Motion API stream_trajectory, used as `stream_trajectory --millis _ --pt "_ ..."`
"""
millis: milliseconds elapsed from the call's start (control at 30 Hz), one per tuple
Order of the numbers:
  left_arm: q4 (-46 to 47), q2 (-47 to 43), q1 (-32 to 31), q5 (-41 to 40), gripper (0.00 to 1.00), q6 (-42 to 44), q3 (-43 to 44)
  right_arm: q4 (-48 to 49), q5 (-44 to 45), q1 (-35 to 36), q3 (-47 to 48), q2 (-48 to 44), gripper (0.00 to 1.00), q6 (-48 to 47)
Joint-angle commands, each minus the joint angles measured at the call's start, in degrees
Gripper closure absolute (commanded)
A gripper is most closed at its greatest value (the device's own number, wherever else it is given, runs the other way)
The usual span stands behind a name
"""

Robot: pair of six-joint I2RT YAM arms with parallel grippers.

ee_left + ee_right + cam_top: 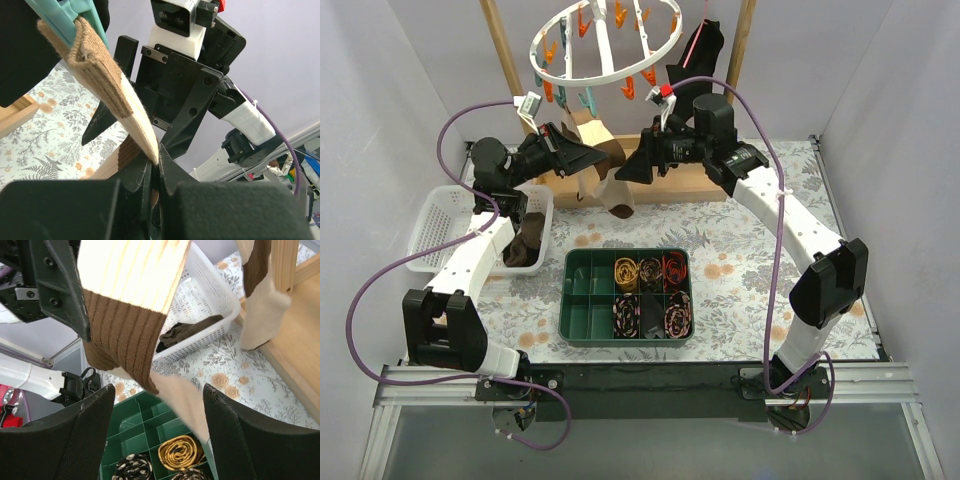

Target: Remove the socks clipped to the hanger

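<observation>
A robot lab cell: plain white walls [360, 150], aluminium rail [420, 385], floral tablecloth [740, 260].

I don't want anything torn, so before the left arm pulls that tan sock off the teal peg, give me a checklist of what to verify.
1. Is the left gripper shut on the tan sock: ok, its fingers pinch the sock below the cuff.
2. Sock free of the teal peg: not ok, the peg clamps the cuff.
3. Is the right gripper open: ok, the sock hangs ahead of its fingers.
4. Right arm clear of the sock: cannot tell, they are close.
5. Room in the white basket: ok, dark fabric fills only one end.
</observation>
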Motion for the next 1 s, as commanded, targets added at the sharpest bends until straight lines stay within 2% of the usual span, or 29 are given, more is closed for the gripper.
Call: stream_trajectory --millis 0,100,133,200,233,400,433,500,567,700,800,967 --pt "4.4 -1.2 -0.1 3.0 1.00 -3.9 0.6 7.0 -5.9 -0.2 0.9 0.3 0.23 0.0" --pt "6.7 -0.7 -0.1 3.4 1.00 -5.1 0.1 10.5 -9.2 -0.1 1.1 1.2 0.26 3.6" --pt "7.0 -0.6 -0.1 3.6 1.00 -5.4 0.1 13.5 -11.5 0.0 0.0 1.2 0.33 5.0" --pt "6.8 -0.3 -0.1 3.8 1.00 -5.5 0.1 19.5 -12.9 0.4 -1.7 0.7 0.38 8.0" --pt "6.8 0.0 -0.1 3.9 1.00 -5.6 0.1 20.7 -13.2 0.6 -2.3 0.5 0.47 9.0" --pt "6.7 0.7 -0.1 3.6 1.00 -5.6 0.3 22.9 -11.2 1.0 -6.7 -1.4 0.78 10.8" --pt "6.5 0.8 -0.1 3.5 1.00 -5.5 0.4 23.0 -10.7 1.0 -6.9 -1.6 0.88 11.0" --pt "5.7 0.9 -0.1 3.2 1.00 -5.1 0.6 23.1 -10.4 1.0 -7.2 -1.7 0.98 11.8" --pt "3.2 0.6 -0.1 2.3 0.92 -3.2 1.4 23.1 -10.2 1.0 -7.4 -1.8 0.99 12.3" --pt "-5.9 -1.0 -0.1 -2.0 0.61 4.2 3.6 23.1 -9.6 1.0 -7.6 -2.2 0.99 12.8" --pt "-13.8 -1.8 -0.1 -6.2 0.50 9.5 6.2 23.1 -9.6 1.0 -7.9 -2.3 0.99 13.0" --pt "-22.7 -1.2 -0.1 -13.7 0.43 12.6 10.1 23.1 -9.9 1.0 -7.3 -2.0 0.99 13.1"
